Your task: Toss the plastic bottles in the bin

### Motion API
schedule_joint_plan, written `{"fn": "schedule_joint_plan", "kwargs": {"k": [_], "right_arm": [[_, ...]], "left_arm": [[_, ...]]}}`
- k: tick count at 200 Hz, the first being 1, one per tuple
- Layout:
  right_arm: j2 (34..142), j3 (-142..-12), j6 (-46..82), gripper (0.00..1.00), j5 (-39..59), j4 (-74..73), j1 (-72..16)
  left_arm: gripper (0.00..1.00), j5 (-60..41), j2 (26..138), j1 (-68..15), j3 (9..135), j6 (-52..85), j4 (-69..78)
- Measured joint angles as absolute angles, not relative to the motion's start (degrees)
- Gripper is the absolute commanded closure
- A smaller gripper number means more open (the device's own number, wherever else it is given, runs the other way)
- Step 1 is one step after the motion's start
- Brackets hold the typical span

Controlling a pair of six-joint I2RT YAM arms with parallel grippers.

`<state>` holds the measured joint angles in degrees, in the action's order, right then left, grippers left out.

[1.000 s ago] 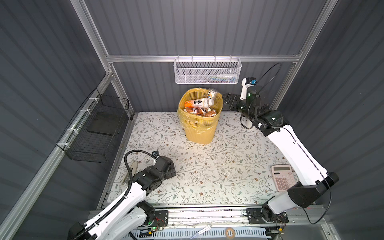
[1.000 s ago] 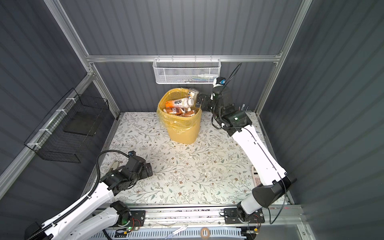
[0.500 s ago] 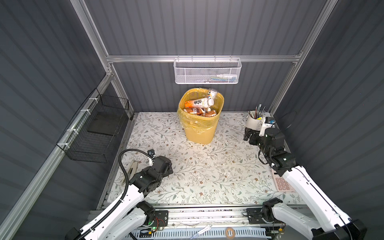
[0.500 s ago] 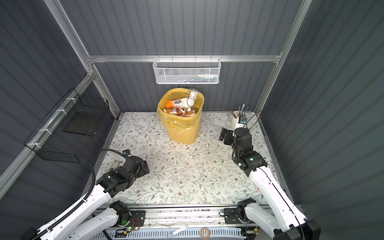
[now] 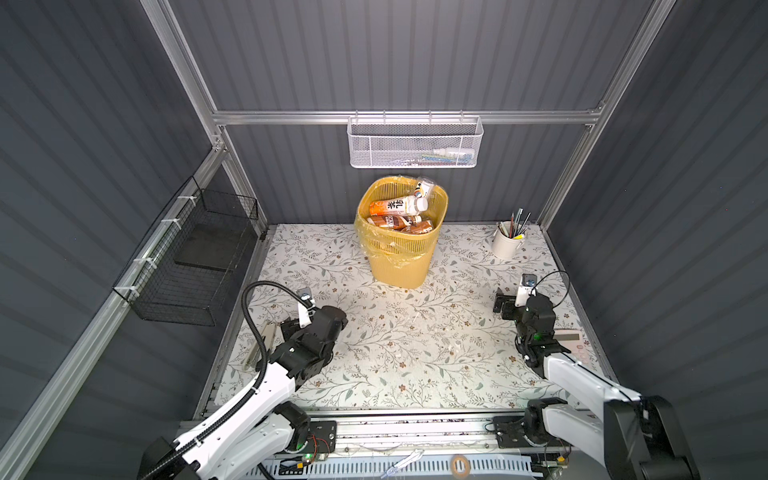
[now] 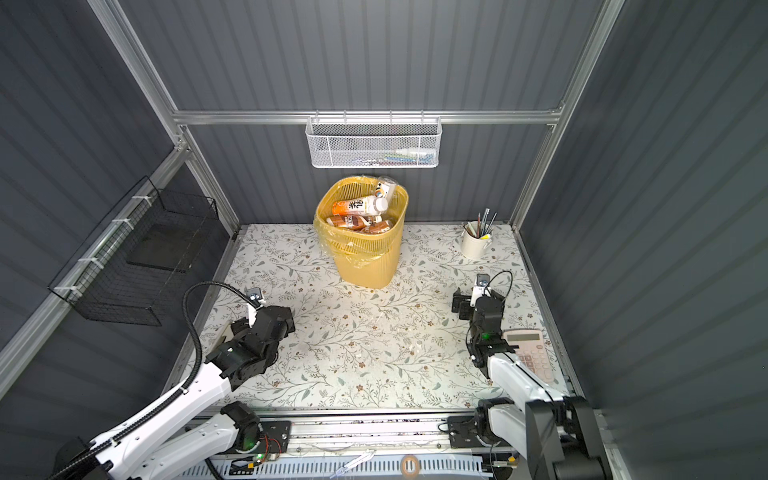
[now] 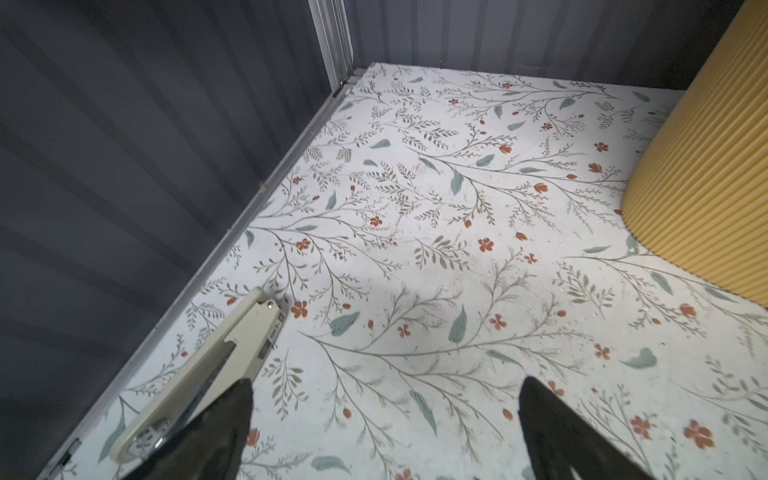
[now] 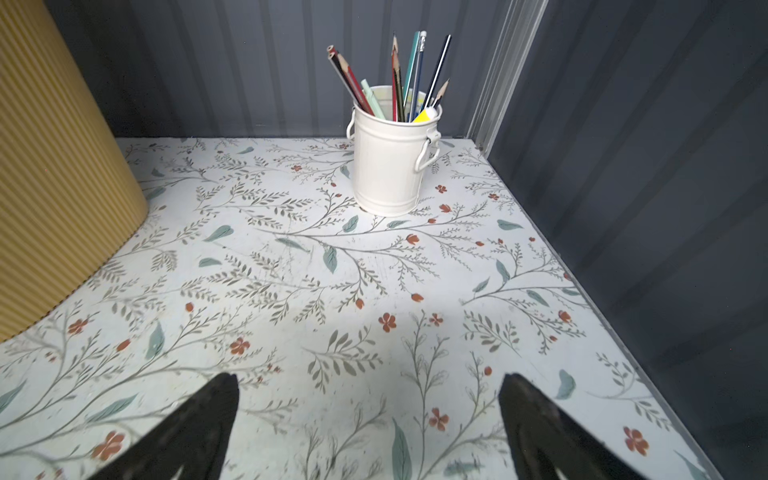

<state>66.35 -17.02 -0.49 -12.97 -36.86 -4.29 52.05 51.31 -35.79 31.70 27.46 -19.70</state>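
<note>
The yellow lattice bin [image 5: 399, 257] [image 6: 368, 262] stands at the back middle of the floral table, its clear liner folded over the rim. Several plastic bottles [image 5: 395, 205] [image 6: 357, 206] with orange and brown labels lie piled inside it; every bottle I see is in there. My left gripper [image 5: 291, 323] [image 7: 384, 415] hovers low at the near left, open and holding nothing. At the right side my right gripper [image 5: 500, 301] [image 8: 370, 411] is also open, with bare table between its fingers. Both wrist views show the bin's ribbed wall [image 7: 706, 187] [image 8: 50, 187].
A white cup of pens [image 5: 507, 245] [image 8: 388, 166] stands at the back right corner. A calculator [image 6: 528, 353] lies beside the right arm. A beige stapler-like tool [image 7: 208, 365] lies by the left wall. A white mesh basket [image 5: 415, 143] and a black wire basket [image 5: 195, 266] hang on the walls.
The right arm has pulled back from beside the bin's rim to low over the table's right side. The left arm has shifted a little. Both grippers stay open.
</note>
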Motion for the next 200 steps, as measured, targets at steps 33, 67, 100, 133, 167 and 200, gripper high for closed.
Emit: {"fn": "schedule_joint_plan", "kwargs": {"k": [33, 67, 100, 133, 167, 200], "right_arm": [[75.92, -17.02, -0.16, 0.01, -9.67, -46.92, -1.02], [83.7, -15.16, 0.43, 0.01, -6.33, -57.12, 0.51], [83.83, -15.22, 2.04, 0.01, -3.68, -58.81, 2.76], [83.79, -17.32, 3.38, 0.01, -2.68, -58.22, 3.77], [83.79, -17.37, 3.9, 0.01, -2.28, -58.06, 3.77], [83.79, -17.37, 4.08, 0.01, -2.02, -58.02, 3.77]], "left_arm": [[0.0, 55.86, 55.07, -35.64, 28.1, 18.2, -6.94], [0.0, 56.86, 62.11, -33.26, 27.68, 11.64, 4.84], [0.0, 53.82, 69.97, -27.35, 27.66, 8.03, 15.27], [0.0, 46.81, 79.57, -19.75, 27.68, 5.93, 27.29], [0.0, 37.28, 88.9, -13.85, 28.23, 1.56, 34.22], [0.01, 25.8, 94.67, -7.86, 28.21, 0.16, 42.61]]}}
